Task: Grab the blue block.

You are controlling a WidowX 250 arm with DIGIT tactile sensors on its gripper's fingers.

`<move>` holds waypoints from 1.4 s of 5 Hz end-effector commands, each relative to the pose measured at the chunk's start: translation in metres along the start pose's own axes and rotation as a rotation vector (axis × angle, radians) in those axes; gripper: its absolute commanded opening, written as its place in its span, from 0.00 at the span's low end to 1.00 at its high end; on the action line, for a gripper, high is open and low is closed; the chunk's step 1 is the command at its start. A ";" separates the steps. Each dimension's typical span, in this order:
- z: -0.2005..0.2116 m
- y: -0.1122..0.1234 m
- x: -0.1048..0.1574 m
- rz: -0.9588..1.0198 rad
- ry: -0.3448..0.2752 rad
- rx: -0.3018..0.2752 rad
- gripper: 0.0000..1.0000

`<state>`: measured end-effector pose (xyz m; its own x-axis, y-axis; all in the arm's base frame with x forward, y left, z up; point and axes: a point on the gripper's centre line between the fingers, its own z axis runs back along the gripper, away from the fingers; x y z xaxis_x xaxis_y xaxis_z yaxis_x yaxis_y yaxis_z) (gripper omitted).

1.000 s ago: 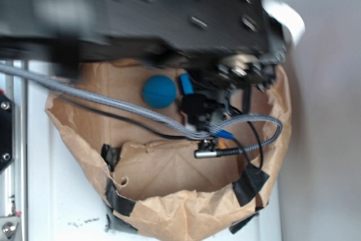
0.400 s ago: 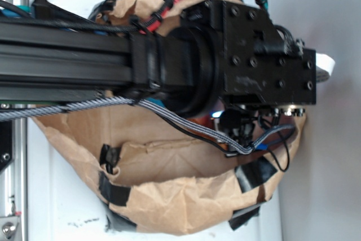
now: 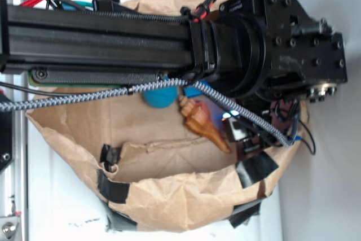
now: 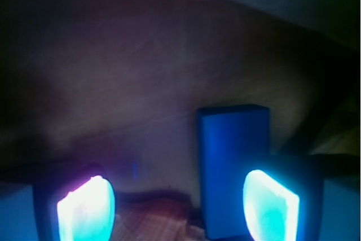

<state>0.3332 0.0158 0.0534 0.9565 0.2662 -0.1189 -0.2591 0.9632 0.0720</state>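
In the wrist view the blue block (image 4: pixel 232 167) is a smooth rectangular slab in dim light on the brown paper. It lies ahead of my open gripper (image 4: pixel 176 180), inside the gap and close to the right finger (image 4: pixel 269 204), which overlaps its lower right edge. The left finger (image 4: pixel 86 210) is well apart from it. Both pads glow cyan. In the exterior view the black arm (image 3: pixel 113 40) and wrist housing (image 3: pixel 282 43) hide the fingers. Only a sliver of the blue block (image 3: pixel 194 91) shows, beside the teal ball (image 3: pixel 159 97).
A brown paper bag (image 3: pixel 169 201), patched with black tape, holds everything inside its crumpled rim. An orange-brown spiral shell (image 3: pixel 201 123) lies inside it, right of the ball. A braided cable (image 3: pixel 84 99) crosses the bag.
The arm has swung across the bag and now sits higher in the picture. The ball, covered a moment ago, shows partly again, and the shell has come into view.
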 end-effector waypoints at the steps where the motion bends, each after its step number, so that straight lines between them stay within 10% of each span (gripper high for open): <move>1: 0.014 0.020 0.011 0.057 -0.114 0.012 1.00; 4: 0.042 0.049 -0.030 -0.032 -0.181 -0.108 1.00; 7: 0.002 0.045 -0.025 -0.008 -0.176 -0.035 1.00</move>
<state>0.2952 0.0542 0.0539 0.9631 0.2686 0.0194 -0.2692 0.9621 0.0425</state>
